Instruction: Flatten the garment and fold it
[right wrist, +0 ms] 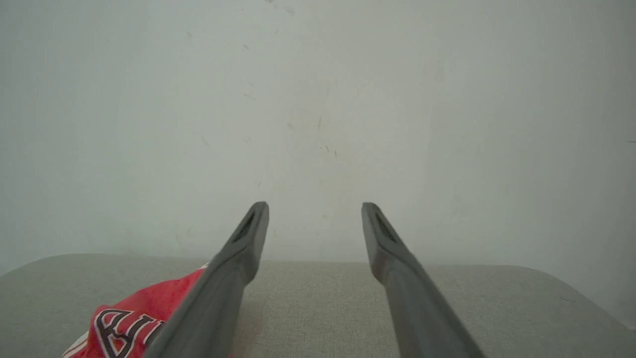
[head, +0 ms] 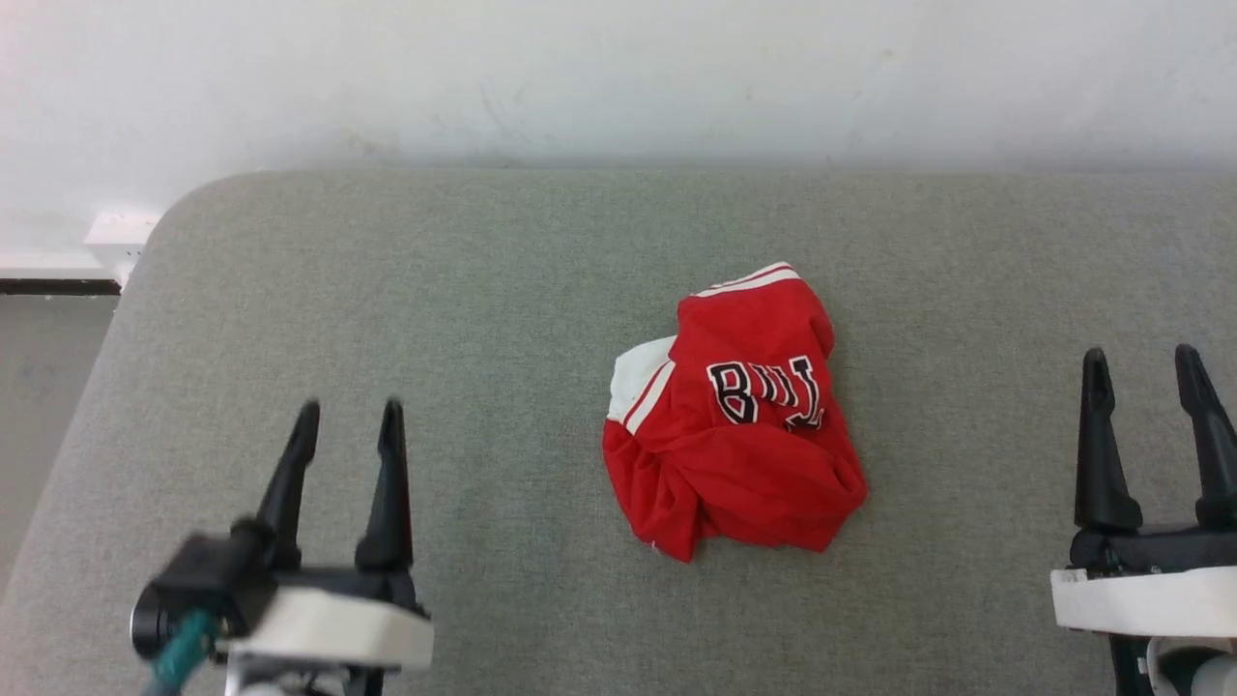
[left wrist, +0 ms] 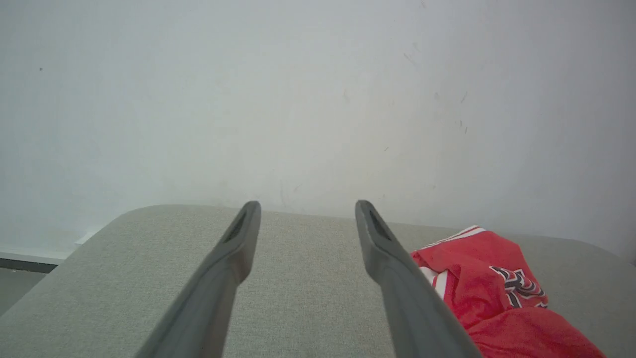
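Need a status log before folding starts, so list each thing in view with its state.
garment: crumpled in a heap, lettering partly showing, not flattened, not held.
left claw: open, empty, apart from the garment on its left.
right claw: open, empty, apart from the garment on its right.
grey padded surface: bears the garment near its middle.
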Available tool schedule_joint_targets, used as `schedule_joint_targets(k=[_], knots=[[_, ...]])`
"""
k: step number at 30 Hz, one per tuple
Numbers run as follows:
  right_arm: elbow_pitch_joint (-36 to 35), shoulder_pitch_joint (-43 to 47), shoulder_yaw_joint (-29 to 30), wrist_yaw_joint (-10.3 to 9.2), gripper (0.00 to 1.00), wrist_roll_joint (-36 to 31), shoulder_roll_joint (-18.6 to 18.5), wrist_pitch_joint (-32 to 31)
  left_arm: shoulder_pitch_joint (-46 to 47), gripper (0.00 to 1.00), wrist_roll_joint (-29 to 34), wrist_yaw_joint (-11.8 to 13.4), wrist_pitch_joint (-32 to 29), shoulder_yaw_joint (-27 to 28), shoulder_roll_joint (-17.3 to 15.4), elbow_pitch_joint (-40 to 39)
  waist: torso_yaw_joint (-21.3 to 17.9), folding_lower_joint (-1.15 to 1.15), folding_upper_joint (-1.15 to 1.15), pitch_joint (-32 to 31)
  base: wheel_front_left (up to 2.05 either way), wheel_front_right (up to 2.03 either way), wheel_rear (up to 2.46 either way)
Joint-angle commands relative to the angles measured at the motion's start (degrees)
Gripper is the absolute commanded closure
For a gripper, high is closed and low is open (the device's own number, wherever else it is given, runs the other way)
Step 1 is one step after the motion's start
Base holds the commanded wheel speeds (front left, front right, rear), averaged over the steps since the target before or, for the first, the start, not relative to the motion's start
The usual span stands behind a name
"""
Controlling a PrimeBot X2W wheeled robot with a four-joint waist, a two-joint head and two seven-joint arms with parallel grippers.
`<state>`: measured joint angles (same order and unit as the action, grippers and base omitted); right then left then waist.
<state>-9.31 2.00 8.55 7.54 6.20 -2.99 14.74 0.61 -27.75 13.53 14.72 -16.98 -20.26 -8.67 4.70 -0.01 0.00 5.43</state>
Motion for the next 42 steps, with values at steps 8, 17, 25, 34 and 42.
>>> schedule_joint_targets(k=[8, 17, 25, 34, 42], knots=[[3.5, 2.2, -1.5, -0.05, 0.0, 3.3, 0.1, 0.3, -7.0, 0.0, 7.9, -5.4, 0.3, 6.7, 7.9, -1.5, 1.2, 0.01, 0.0, 0.2, 0.0, 0.0, 0.0], [6.7, -6.7, -4.4, -0.05, 0.0, 2.7, -0.1, -12.2, -6.5, 0.0, 12.5, -10.7, 0.3, 11.8, 12.9, -0.8, 2.0, 0.01, 0.0, 1.6, 0.0, 0.0, 0.0], [9.4, -16.4, -7.7, -0.05, 0.0, 4.5, -6.6, -38.7, -5.0, 0.0, 14.2, -14.3, 0.3, 13.8, 15.7, 0.2, 3.7, 0.01, 0.0, 4.7, 0.0, 0.0, 0.0], [11.5, -21.2, -16.7, -0.05, 0.0, 9.8, -14.3, -55.0, -2.1, 0.0, 14.4, -17.0, 0.3, 14.4, 17.1, 2.2, 6.5, 0.01, 0.0, 8.9, 0.0, 0.0, 0.0], [16.6, -24.5, -23.7, -0.05, 0.0, 12.0, -17.8, -60.9, 0.1, 0.0, 13.9, -18.2, 0.3, 13.7, 17.3, 4.0, 9.3, 0.01, 0.0, 11.0, 0.0, 0.0, 0.0]])
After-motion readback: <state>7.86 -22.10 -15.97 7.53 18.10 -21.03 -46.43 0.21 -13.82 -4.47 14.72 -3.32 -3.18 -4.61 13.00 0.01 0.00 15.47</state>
